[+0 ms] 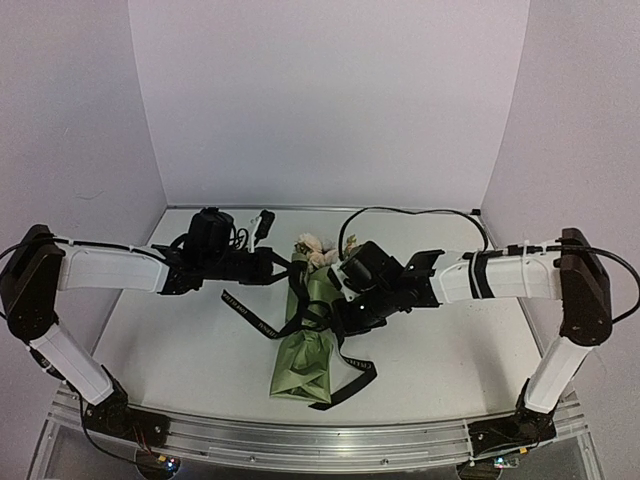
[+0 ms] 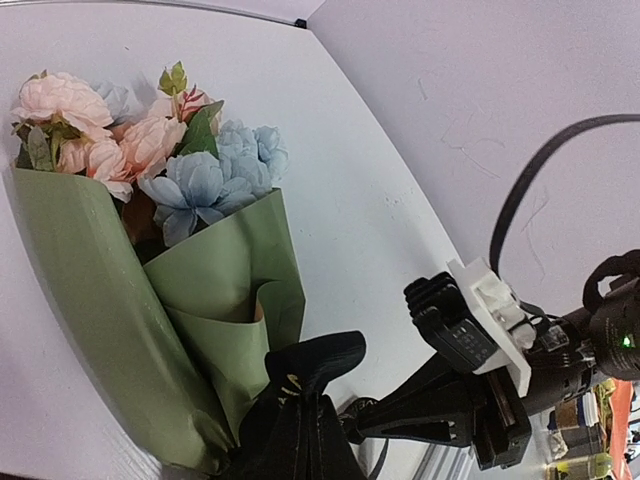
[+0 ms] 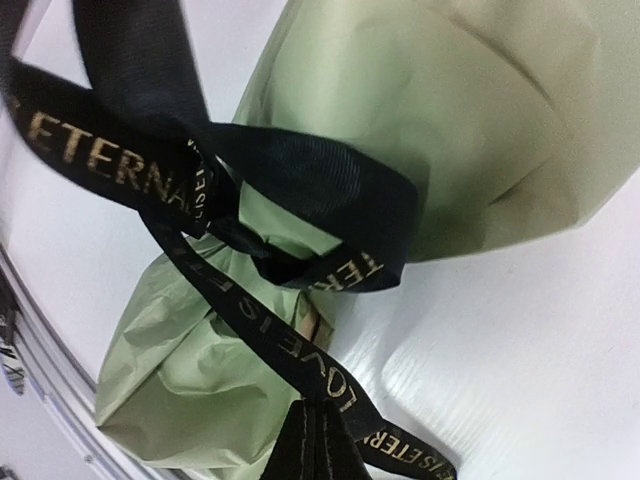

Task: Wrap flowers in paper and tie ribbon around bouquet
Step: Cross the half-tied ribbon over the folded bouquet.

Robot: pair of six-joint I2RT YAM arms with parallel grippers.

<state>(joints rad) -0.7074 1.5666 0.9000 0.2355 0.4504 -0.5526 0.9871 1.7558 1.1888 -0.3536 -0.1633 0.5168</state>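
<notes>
The bouquet (image 1: 305,350) lies lengthwise mid-table, its olive-green paper (image 2: 90,290) rolled into a cone. The flowers (image 2: 150,140), pale blue and peach, show at its far wide end. A black ribbon (image 3: 290,170) with gold lettering is looped and crossed round the cone's narrow part, loose ends trailing on the table (image 1: 245,308). My left gripper (image 2: 300,420) is on the left of the cone, shut on a folded bit of ribbon (image 2: 320,362). From the right of the cone, my right gripper (image 3: 322,440) is shut on another strand, which runs taut to the crossing.
The white table (image 1: 450,350) is walled at the back and both sides. An aluminium rail (image 1: 320,440) runs along the near edge. A black cable (image 1: 400,212) arcs over the right arm at the back. In the left wrist view the right arm's black body (image 2: 470,400) sits close by.
</notes>
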